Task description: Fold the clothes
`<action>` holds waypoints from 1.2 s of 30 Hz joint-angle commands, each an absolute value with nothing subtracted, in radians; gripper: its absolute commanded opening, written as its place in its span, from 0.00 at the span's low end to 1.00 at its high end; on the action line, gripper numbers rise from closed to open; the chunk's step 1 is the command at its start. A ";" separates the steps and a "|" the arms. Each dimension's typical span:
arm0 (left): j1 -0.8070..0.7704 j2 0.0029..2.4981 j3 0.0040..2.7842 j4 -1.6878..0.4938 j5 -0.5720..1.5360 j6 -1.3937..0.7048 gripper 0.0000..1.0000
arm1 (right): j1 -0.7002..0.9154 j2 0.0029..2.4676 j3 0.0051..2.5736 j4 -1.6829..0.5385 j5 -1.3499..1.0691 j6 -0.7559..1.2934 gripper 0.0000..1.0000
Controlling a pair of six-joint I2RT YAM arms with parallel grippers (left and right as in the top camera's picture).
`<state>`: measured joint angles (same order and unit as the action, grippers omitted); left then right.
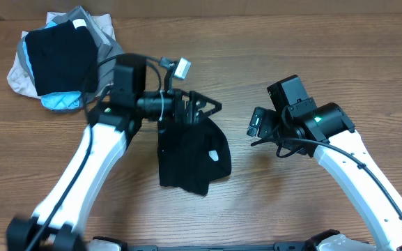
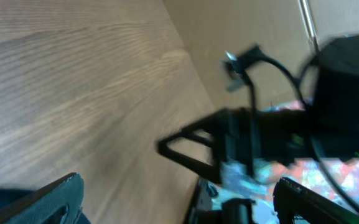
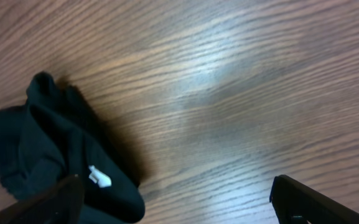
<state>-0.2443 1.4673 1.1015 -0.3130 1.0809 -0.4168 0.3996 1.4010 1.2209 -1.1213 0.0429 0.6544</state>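
The far edge of the shirt is being hovered over by the open, empty left gripper, nearer than the open right gripper.

The left gripper hides the twelve o'clock edge of the shirt; left wrist view's all blur; white mark unreadable.

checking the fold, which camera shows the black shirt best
Overhead: nearly the whole black shirt shows, bunched up. Right wrist shows only a crumpled part at its lower left; left wrist is blurred and shows no clear shirt.
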 commanded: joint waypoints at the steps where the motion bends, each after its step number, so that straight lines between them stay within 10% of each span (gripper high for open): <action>1: -0.235 1.334 1.113 -0.451 0.972 -0.311 1.00 | 0.397 1.403 1.230 -1.125 -0.023 0.658 1.00; 14: -0.235 0.848 1.113 -1.031 0.388 -0.217 1.00 | 0.420 1.125 1.232 -1.129 -0.144 0.695 1.00; 36: -0.235 0.572 1.052 -1.137 0.325 -0.270 1.00 | 0.739 0.645 1.162 -1.433 0.215 1.074 1.00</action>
